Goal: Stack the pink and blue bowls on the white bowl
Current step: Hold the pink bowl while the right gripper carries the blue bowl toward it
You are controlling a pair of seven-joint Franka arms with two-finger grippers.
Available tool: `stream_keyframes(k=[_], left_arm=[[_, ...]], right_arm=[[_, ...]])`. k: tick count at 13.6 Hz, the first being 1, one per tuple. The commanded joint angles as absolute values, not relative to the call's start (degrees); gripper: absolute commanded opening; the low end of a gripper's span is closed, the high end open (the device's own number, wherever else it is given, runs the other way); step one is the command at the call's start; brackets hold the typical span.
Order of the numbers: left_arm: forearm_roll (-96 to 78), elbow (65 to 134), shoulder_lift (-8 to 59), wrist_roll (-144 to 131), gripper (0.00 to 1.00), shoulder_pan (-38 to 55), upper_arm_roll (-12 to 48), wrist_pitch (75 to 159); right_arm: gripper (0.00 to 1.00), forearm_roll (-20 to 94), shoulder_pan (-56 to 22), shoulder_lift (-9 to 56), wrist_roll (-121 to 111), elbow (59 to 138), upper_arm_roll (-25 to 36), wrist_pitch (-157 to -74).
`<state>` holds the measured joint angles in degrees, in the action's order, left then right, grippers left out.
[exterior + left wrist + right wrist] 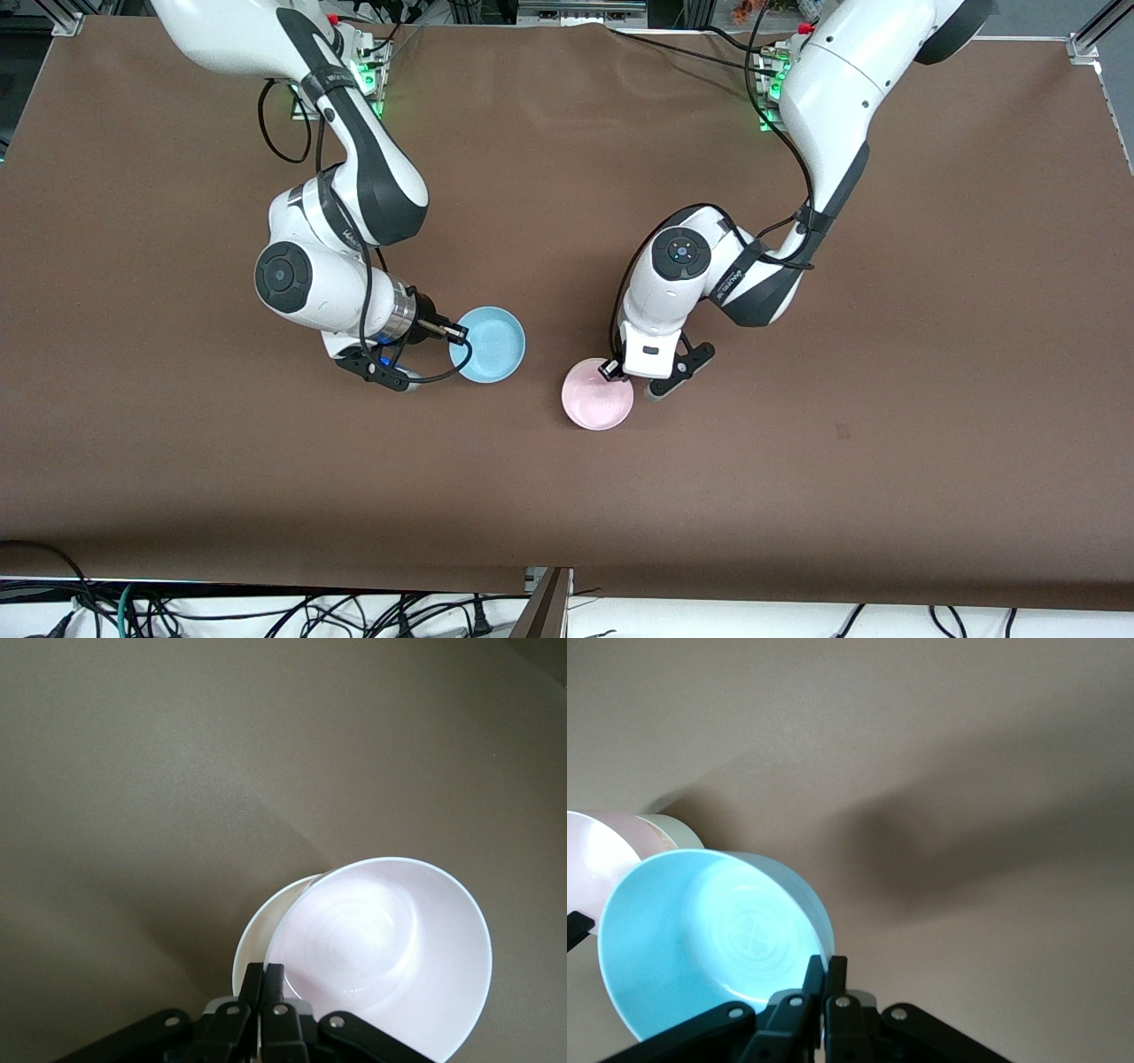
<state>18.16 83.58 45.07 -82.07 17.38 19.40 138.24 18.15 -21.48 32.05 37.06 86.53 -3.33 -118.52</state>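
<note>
So both arms have a bowl right now. The left gripper [610, 369] is clamped on the pink bowl's [597, 405] rim, with the white bowl [266, 926] peeking out underneath it. The right gripper [458, 334] pinches the blue bowl's [488, 344] rim, just beside the pink one toward the right arm's end of the table [797, 461].

We see the right gripper [452, 333] pinching the rim of the blue bowl [488, 345] on the side toward the right arm's end of the brown table [886, 443]. Toward the left arm's end and a little nearer to the camera, the pink bowl [597, 405] has the left gripper [610, 369] closed on the part of its rim nearest the robots' bases. The two bowls sit near each other without touching, close to the middle of the table.
</note>
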Motion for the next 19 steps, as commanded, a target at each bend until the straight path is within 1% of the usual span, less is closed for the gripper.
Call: stream_keyframes(k=[1,19], left_arm=[[19.69,81.91,45.97,-83.58,0.0,18.28,18.72,138.34],[19.42,82.88,45.53,-83.59,0.0,18.11,19.07,136.59]], right_arm=[[0.0,18.63,-22.15,33.05,38.06,84.81,-2.99,-118.48],[0.0,18.72,-23.2,33.57,40.52,84.81,-2.99,-120.15]])
